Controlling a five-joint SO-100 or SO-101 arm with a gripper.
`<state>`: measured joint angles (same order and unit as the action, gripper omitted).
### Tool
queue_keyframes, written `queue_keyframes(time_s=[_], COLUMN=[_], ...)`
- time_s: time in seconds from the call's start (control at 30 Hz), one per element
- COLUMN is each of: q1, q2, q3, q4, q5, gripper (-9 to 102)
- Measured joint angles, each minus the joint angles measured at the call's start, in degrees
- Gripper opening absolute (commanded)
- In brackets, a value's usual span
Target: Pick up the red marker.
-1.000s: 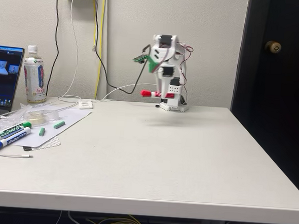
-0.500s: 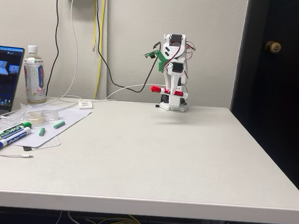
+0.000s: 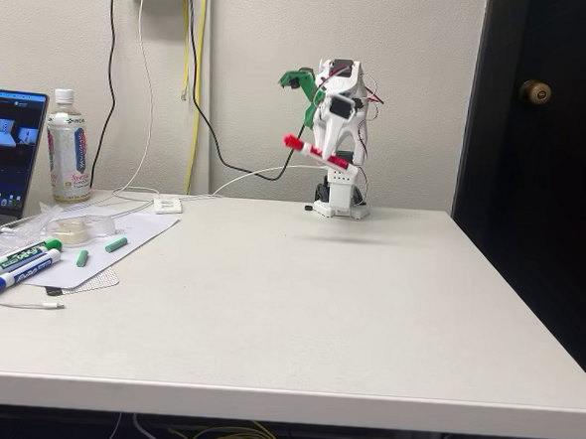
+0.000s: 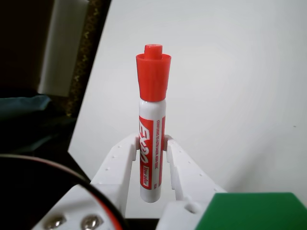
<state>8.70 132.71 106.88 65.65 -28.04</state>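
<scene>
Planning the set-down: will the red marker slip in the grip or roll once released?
The red marker looks stiff and light. Its smooth barrel, pinched low between the gripper fingers, might slip. Being round, it would probably roll on the table.

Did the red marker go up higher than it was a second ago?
Yes. In the fixed view the red marker sits higher above the robot's base and now tilts.

A laptop (image 3: pixel 0 157), a bottle (image 3: pixel 67 148) and green-capped (image 3: pixel 22 256) and blue-capped (image 3: pixel 13 276) markers sit at the table's (image 3: pixel 307 310) left.
</scene>
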Motion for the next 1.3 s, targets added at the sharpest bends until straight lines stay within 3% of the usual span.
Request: queue_keyframes(time_s=[0.4,0.63,1.3], q1=[-6.2,-7.3,-7.6], q2=[1.2,14.9,16.8], q3=[2.7,23.5,25.9], q4=[-20.0,-36.6,-39.6], q5=[19.9,24.3,27.4], gripper=[1,1,1])
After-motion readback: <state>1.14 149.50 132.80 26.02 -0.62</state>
